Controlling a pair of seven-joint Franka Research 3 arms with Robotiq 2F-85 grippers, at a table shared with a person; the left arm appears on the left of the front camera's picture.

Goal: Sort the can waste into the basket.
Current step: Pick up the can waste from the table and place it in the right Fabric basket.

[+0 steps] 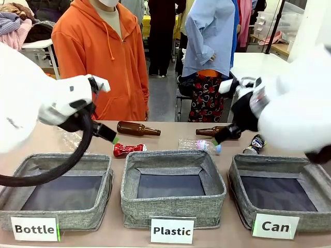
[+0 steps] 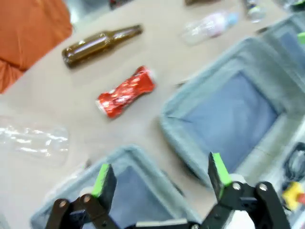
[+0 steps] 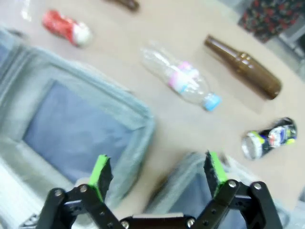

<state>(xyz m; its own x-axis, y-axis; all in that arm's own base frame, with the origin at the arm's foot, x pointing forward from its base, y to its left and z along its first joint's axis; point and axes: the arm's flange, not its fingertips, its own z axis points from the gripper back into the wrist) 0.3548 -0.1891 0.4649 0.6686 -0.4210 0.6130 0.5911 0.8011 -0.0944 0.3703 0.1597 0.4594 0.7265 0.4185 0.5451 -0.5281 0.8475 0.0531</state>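
**Left gripper** [image 2: 161,177]: jaws spread wide, nothing between the green pads [image 2: 102,179]. In the front view it hangs above the beige table [image 1: 165,140], just behind the far-right corner of the grey woven-fabric basket labelled "Bottle" [image 1: 83,218].

**Right gripper** [image 3: 157,172]: jaws also wide apart and empty. In the front view it hangs above the table, near the far-left corner of the grey woven-fabric rectangular basket labelled "Can" [image 1: 242,200].

**Task items** (both on the table, outside the basket):
- The crushed shiny red metal can [image 1: 128,149] lies on its side just behind the far-left corner of the grey woven-fabric basket labelled "Plastic" [image 1: 173,204]. It is near the left gripper but not touching it.
- The slim dark metal can with a silver end [image 1: 255,144] lies on its side just behind the far rim of the "Can" basket, below and to the right of the right gripper.

**Other items:**
- Two brown glass bottles lie on their sides farther back, one left of centre [image 1: 135,129] and one right of centre [image 1: 209,132].
- A clear plastic bottle w/ blue cap [image 1: 199,145] lies between the two cans.
- A person in an orange hoodie [image 1: 101,57] stands at the far side.
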